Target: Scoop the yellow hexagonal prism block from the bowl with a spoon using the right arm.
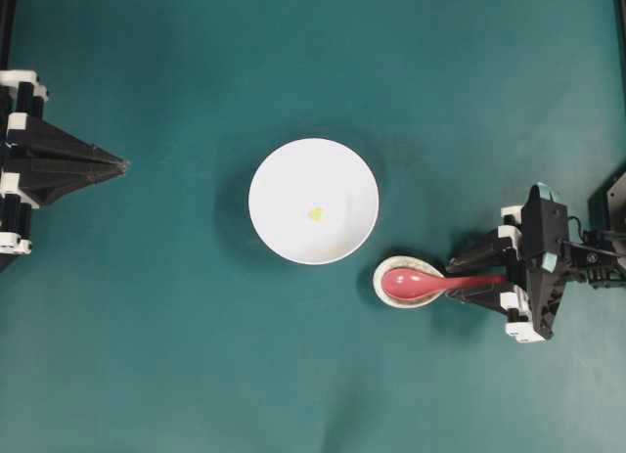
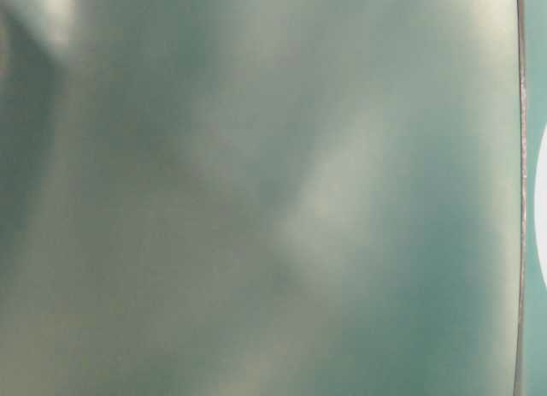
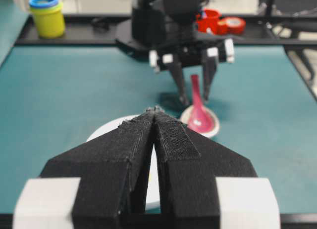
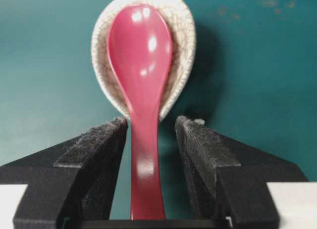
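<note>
Right gripper: we are seeing the black two-finger right gripper [image 4: 151,135] standing spread, its padded fingers [image 4: 104,140] straddling the handle with a gap on each side, not yet pinching.
Spoon: the glossy pink-red soup spoon [image 1: 416,283] is lying scoop-up in the small speckled oval spoon rest [image 1: 383,273], handle pointing toward 3 o'clock into the jaws.
Block: the tiny bright yellow hexagonal block [image 1: 315,214] is sitting near the middle of the large round white bowl [image 1: 274,179], at about 10 o'clock from the spoon.
Left gripper: the black left gripper [image 3: 154,115] is parked with its fingers pressed together, well apart from the bowl.
Risk, grip: we are judging that the slick handle could twist or slide out as the pads are closing.
Risk, rest: we are expecting a nudge could drag the rest against the bowl just beside it.
Risk, scoop: we are thinking the small block may skate ahead of the scoop on the smooth bowl.
</note>
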